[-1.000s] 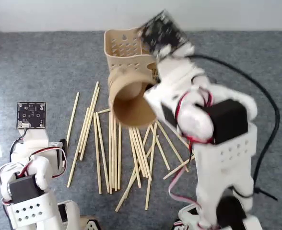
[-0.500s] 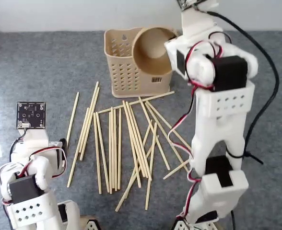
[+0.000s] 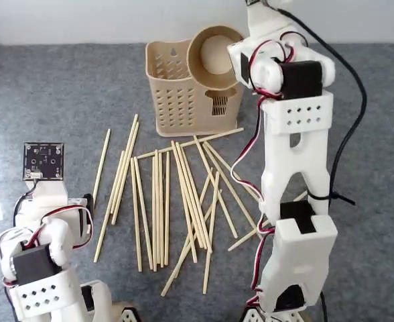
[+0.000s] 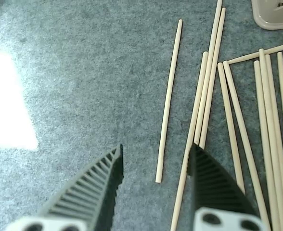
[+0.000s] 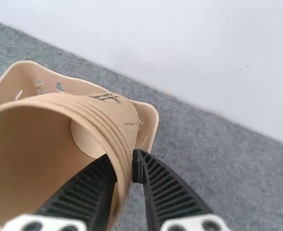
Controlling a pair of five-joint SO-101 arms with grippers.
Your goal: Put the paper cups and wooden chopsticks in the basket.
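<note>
A brown paper cup [image 3: 214, 54] hangs tilted over the beige basket [image 3: 177, 94], its mouth facing the camera in the high view. My right gripper [image 5: 124, 166] is shut on the paper cup [image 5: 50, 154], one finger inside the rim and one outside, with the basket [image 5: 146, 120] right behind it. Several wooden chopsticks [image 3: 173, 201] lie spread on the grey mat in front of the basket. My left gripper [image 4: 153, 166] stands open low over the mat, with nothing between its fingers.
The right arm [image 3: 294, 154] stretches across the right side of the mat up to the basket. The left arm [image 3: 43, 228] sits at the front left corner. A white wall [image 5: 204, 53] rises behind the basket. Bare grey mat [image 3: 49, 94] lies at the left.
The right arm has swung the paper cup from above the chopsticks back and up to over the basket's right side. The left arm has stayed put.
</note>
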